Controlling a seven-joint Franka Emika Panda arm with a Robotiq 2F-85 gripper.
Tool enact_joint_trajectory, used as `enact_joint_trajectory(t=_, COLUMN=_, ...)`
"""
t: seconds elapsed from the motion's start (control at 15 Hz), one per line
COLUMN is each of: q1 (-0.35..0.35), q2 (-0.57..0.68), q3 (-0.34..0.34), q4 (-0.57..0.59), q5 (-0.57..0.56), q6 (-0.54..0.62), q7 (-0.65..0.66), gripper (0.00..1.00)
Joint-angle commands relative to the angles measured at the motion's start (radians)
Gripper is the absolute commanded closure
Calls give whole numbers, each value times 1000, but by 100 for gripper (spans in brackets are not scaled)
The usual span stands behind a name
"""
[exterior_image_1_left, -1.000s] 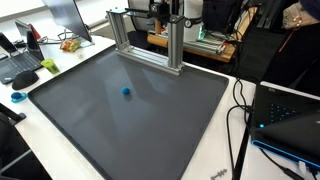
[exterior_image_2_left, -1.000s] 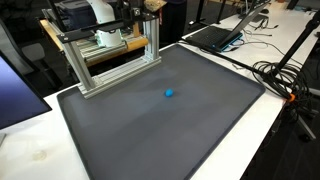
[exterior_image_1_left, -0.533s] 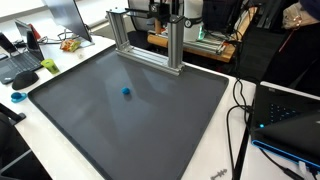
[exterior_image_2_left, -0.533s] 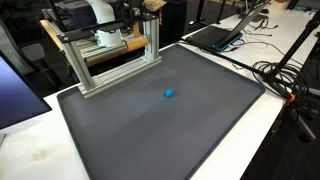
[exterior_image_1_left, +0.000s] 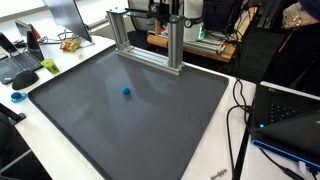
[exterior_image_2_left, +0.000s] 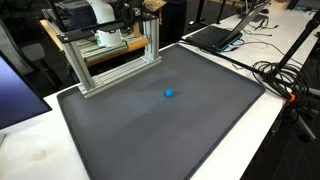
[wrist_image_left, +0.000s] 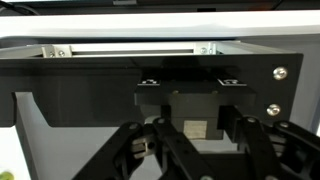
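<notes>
Grey mat (exterior_image_1_left: 150, 125), blue ball (exterior_image_1_left: 126, 91) — gripper (wrist_image_left: 192, 145) at the frame (exterior_image_1_left: 150, 48), about half open.

Cams: 2 high ext. views over the desk, plus 1 close wrist cam.
Both ext. views look down at an angle from mid-range and from different corners. They share the grey mat (exterior_image_1_left: 130, 125), blue ball (exterior_image_1_left: 126, 91) and alu frame (exterior_image_1_left: 150, 57), which is far-centre in an ext. view; the frame (exterior_image_2_left: 120, 72) is far-left in an ext. view. Wrist cam is v. close to the frame's rail (wrist_image_left: 130, 48), facing it from above.
</notes>
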Motion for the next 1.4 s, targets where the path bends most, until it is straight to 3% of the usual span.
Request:
enact_joint_trajectory(t=0.0, q1=-5, q2=23, q3=-1, q4=-33, q5=-27, q6=46, q7=-20, gripper=59)
enact_joint_trajectory(t=0.33, q1=-9, q2=25, q3=3, q4=-34, q5=-42, q6=25, q7=-22, gripper=53)
enact_joint_trajectory(t=0.53, q1=-9, q2=28, q3=2, q4=-35, q5=-45, q6=10, q7=-23, gripper=46)
enact_joint_trajectory(t=0.73, q1=-6, q2=39, q3=-4, q4=-48, q5=-42, q6=3, q7=-32, gripper=32)
enact_joint_trajectory(t=1.0, q1=-12, q2=46, q3=-7, q4=-50, q5=-45, q6=5, q7=-28, gripper=42)
enact_joint_trajectory(t=1.2, q1=-16, q2=42, q3=-3, q4=-49, q5=-58, q6=5, q7=-23, gripper=54)
enact_joint_trajectory(t=1.33, q1=-16, q2=38, q3=0, q4=-46, q5=-62, q6=-4, q7=-23, gripper=54)
